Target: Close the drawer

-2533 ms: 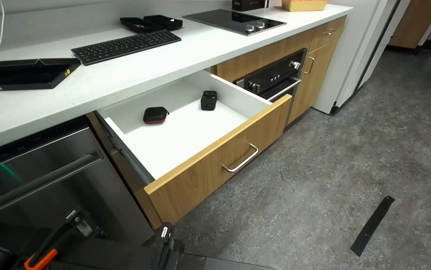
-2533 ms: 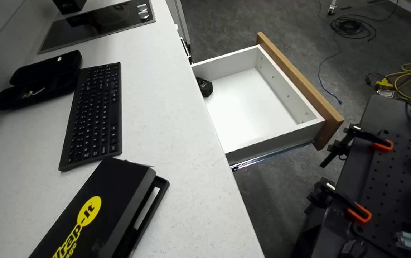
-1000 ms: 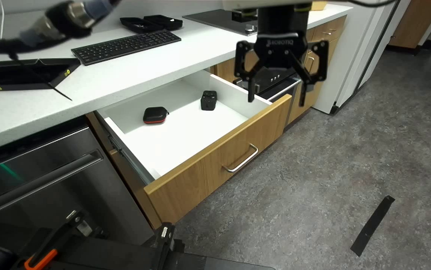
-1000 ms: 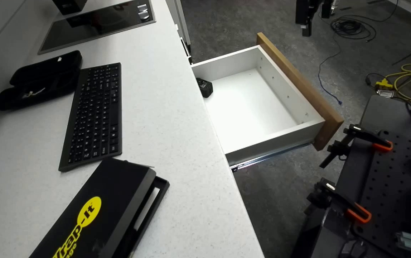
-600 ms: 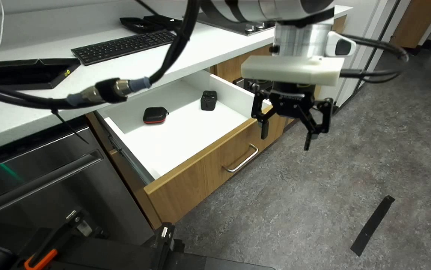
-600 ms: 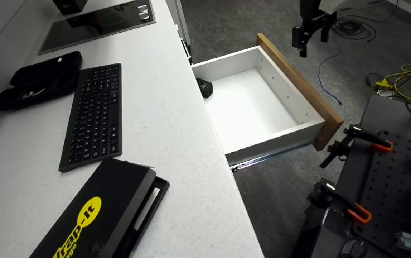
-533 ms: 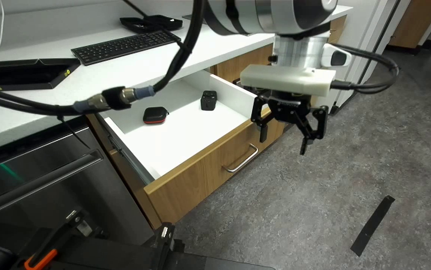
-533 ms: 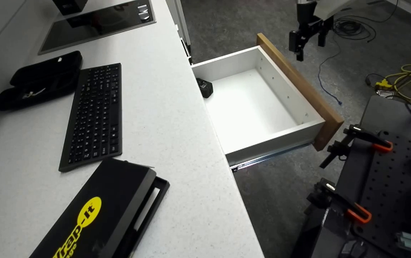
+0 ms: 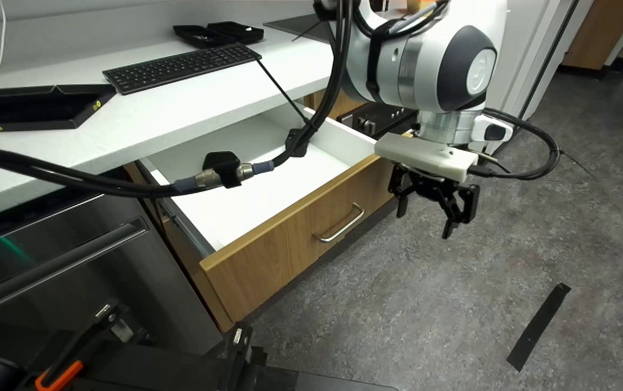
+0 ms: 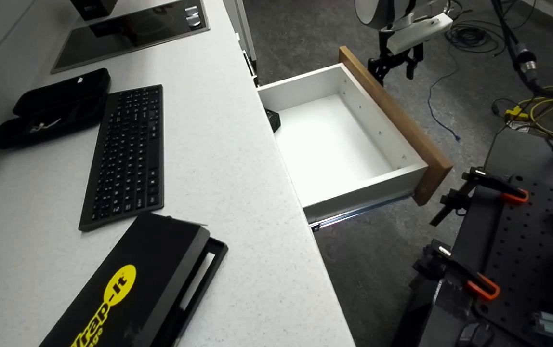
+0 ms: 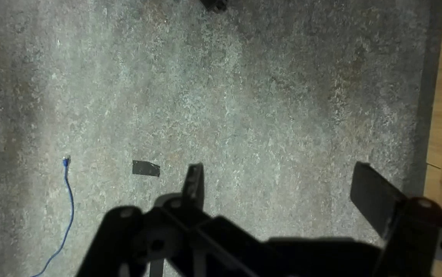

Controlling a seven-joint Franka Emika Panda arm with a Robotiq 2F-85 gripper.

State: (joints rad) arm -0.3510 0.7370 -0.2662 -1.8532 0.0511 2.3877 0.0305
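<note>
My pincer [image 9: 424, 222] hangs just outside the drawer [image 10: 324, 140], fingers [image 9: 401, 207] pointing down and spread wide, with nothing held between them; a push needs no grip, so I judge the empty spread does no harm. The drawer stands well out from under the table [image 10: 238, 193], its wooden front [image 9: 287, 247] over the floor [image 9: 452, 304] and its handle [image 9: 347, 227] facing outward. I am past the handle, toward the end of the front beside the oven [image 9: 383, 118]. In an exterior view my nearer finger [image 10: 377, 71] overlaps the front's edge, though whether they touch I cannot tell.

I take this for the pushing step, with most of the slide yet to go. With my fingers hanging down, the side of the pincer would bear on the front, which should press flatter than the tips. So far from the middle, my push could set the drawer askew, though the runner [image 10: 358, 212] along its side ought to keep it straight. A dark block [image 10: 273, 119] sits toward the back of the drawer, partly hidden by the table; I expect it to ride along. In an exterior view my cable [image 9: 143, 190] seems to lie across the drawer, yet its connector [image 10: 526, 65] hangs well outside the front. The keyboard [image 10: 125, 149] and the box [image 10: 127, 284] lie on the table, clear of the drawer's path.
</note>
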